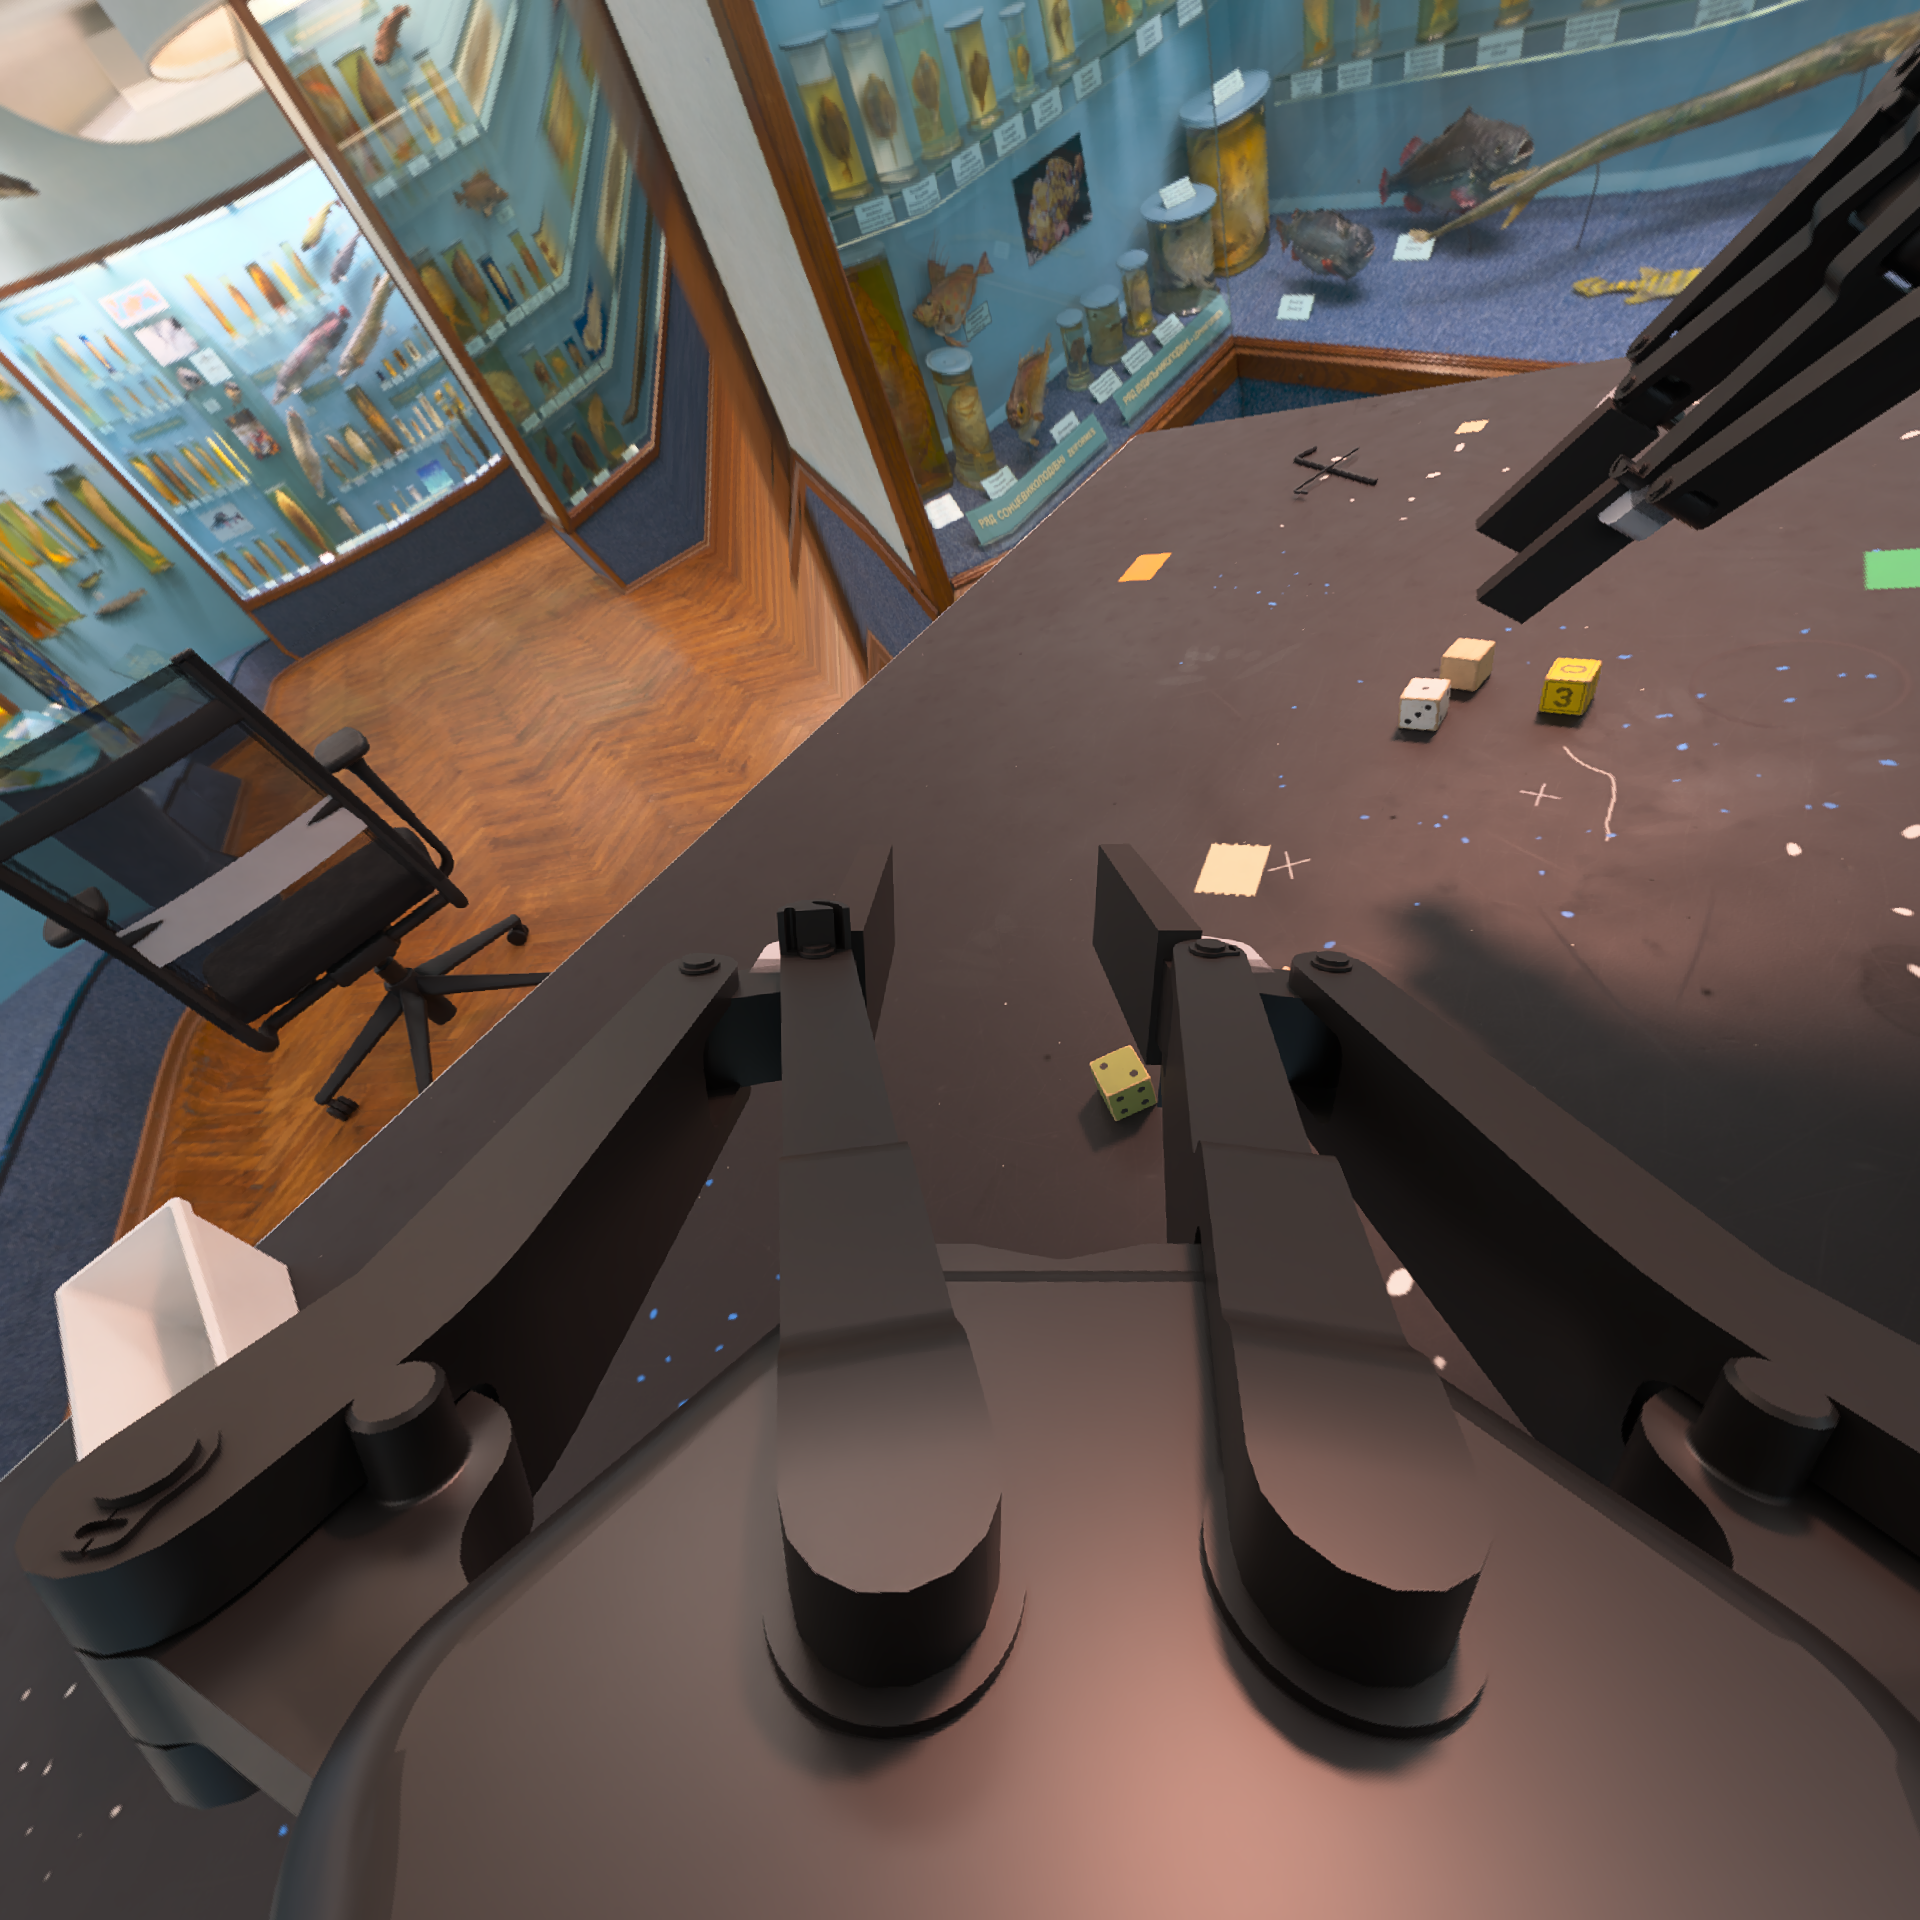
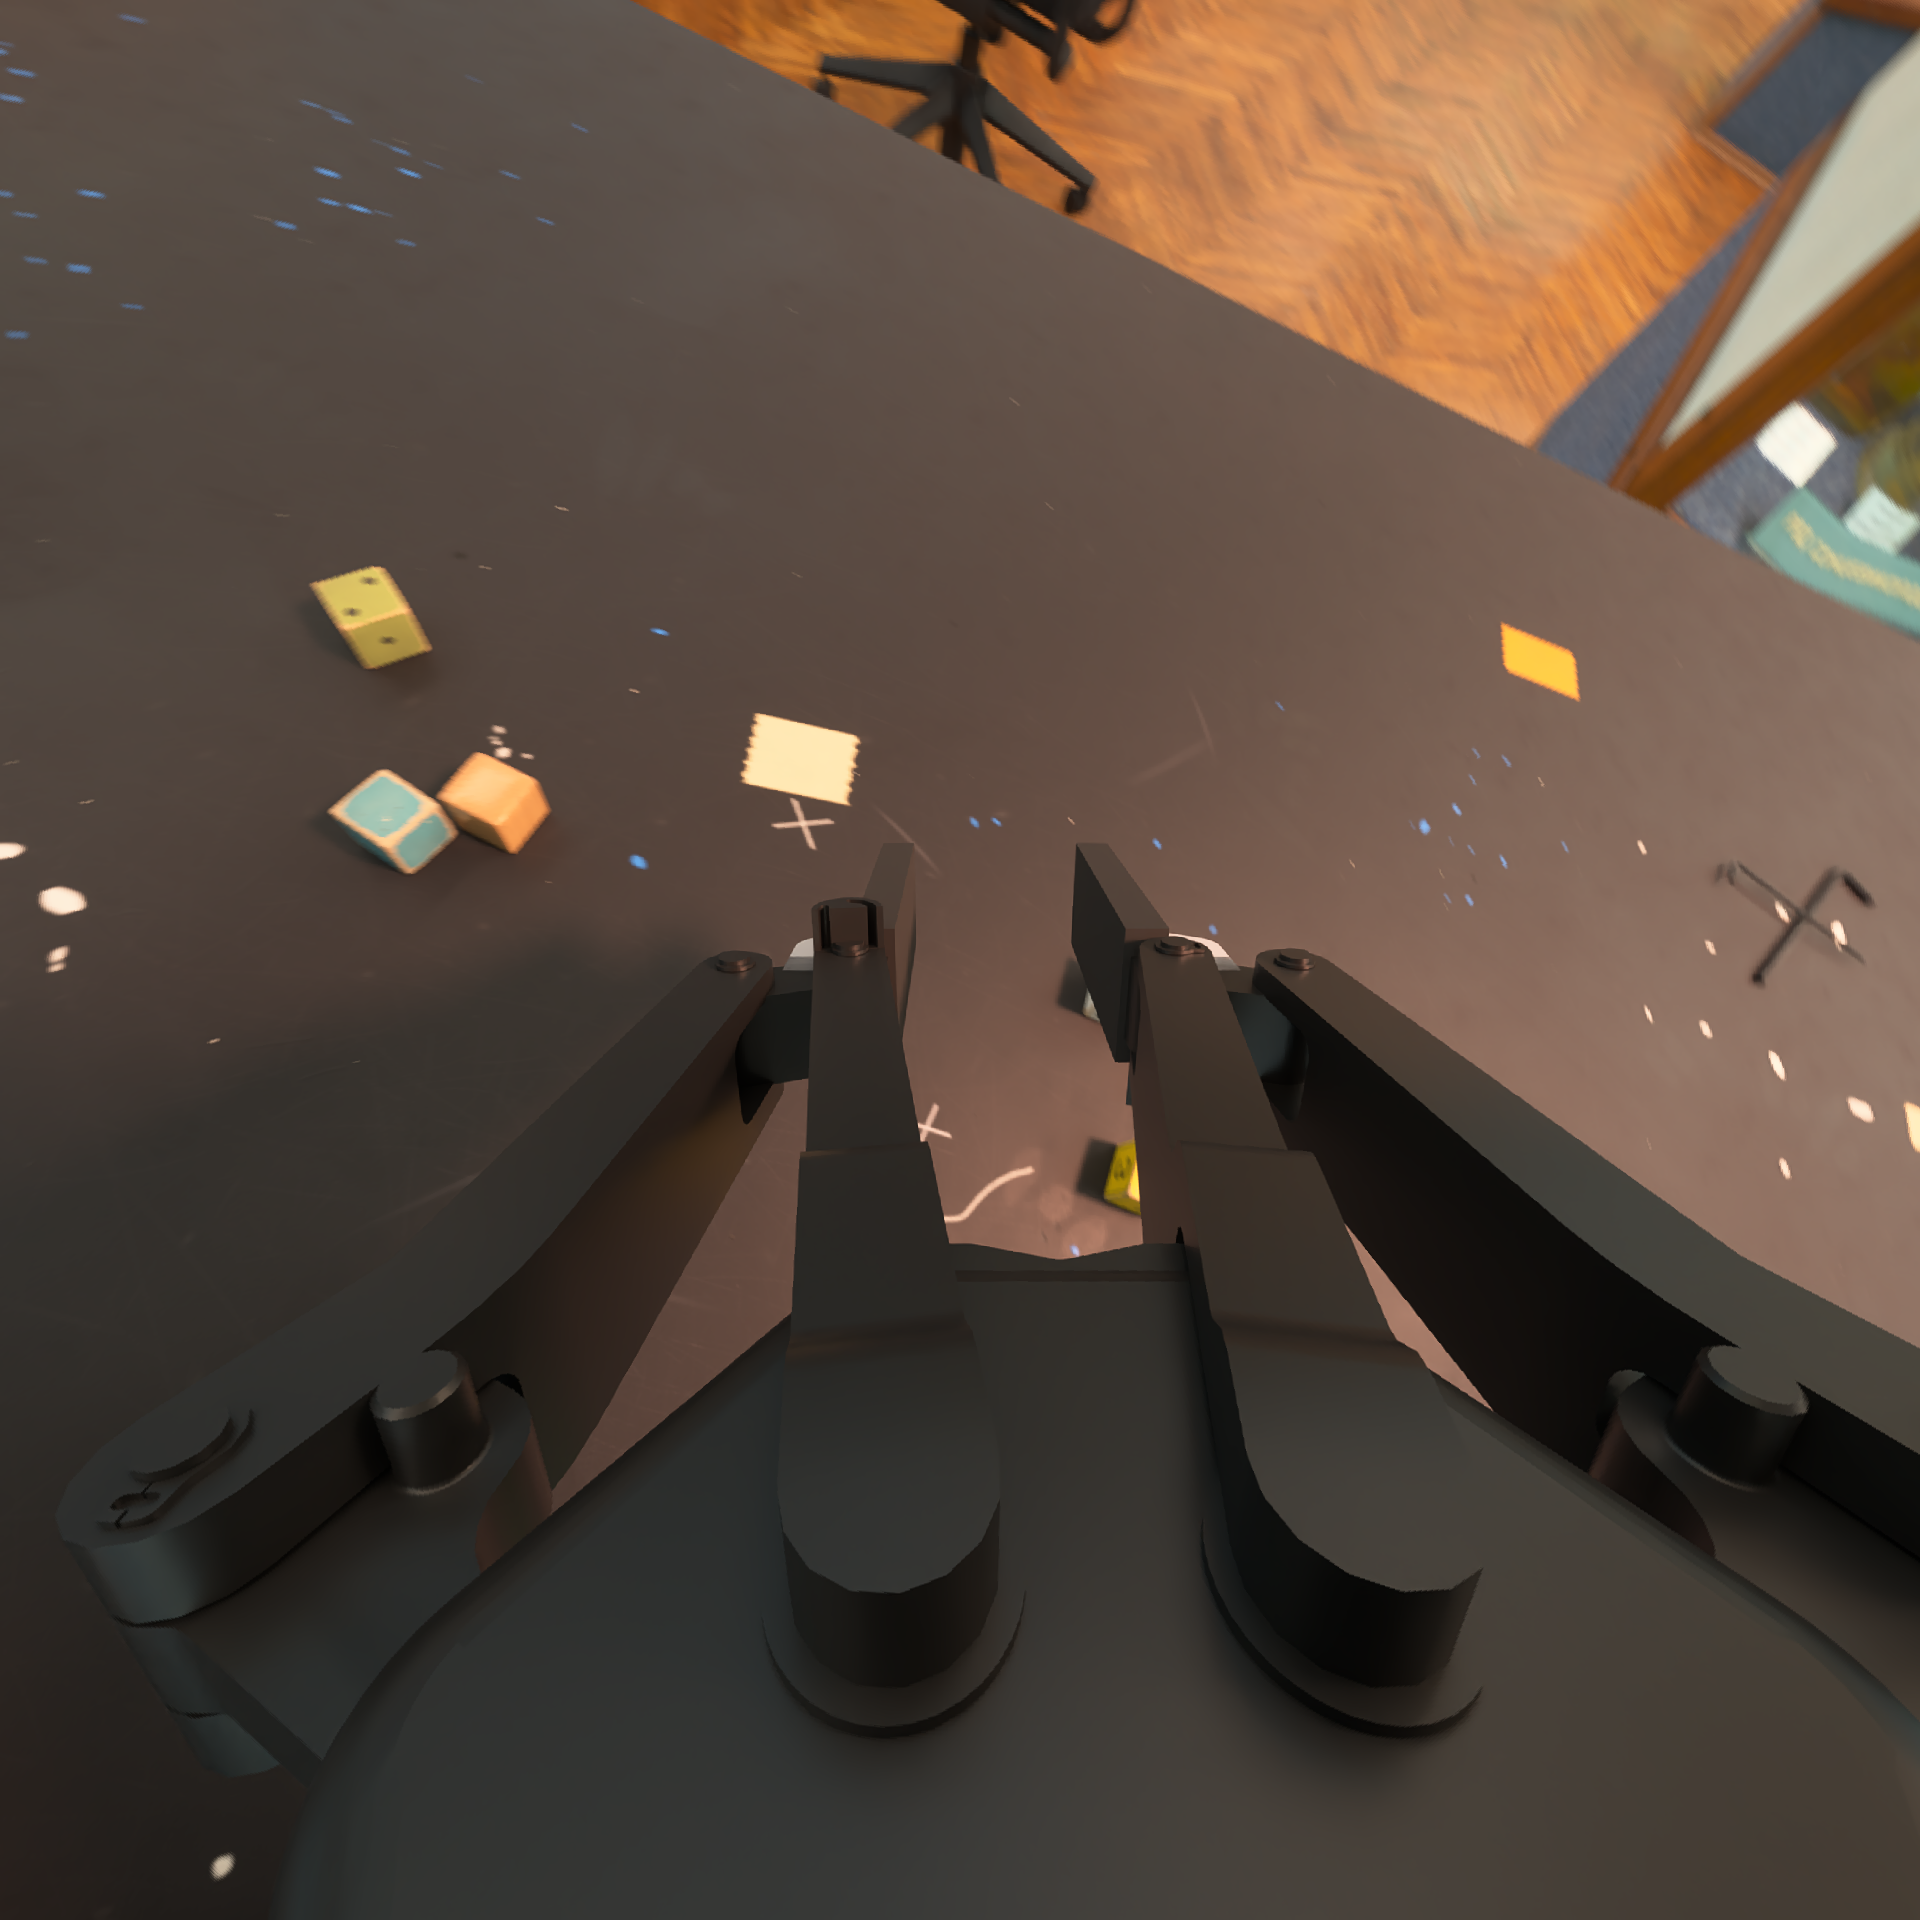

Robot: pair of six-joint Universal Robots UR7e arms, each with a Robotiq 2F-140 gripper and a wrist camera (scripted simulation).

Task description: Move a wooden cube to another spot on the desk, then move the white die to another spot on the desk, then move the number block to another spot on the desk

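both claws hang spread and empty, left gripper (image 1: pixel 992 914) over the yellow die (image 1: pixel 1122 1083). wooden cube (image 1: pixel 1467 663) sits square on the desk (image 1: pixel 1039 727), corner-to-corner with the white die (image 1: pixel 1422 705); number block (image 1: pixel 1568 686) just beside, bare desk all around, edges far off. right gripper (image 2: pixel 992 904) hovers above them.

left tool (image 1: pixel 992 914): matte black links, round pivot screws | right tool (image 2: pixel 992 914): same

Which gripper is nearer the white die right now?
Right. The right gripper hangs just above the white die; the left gripper sits well back, over the yellow die.
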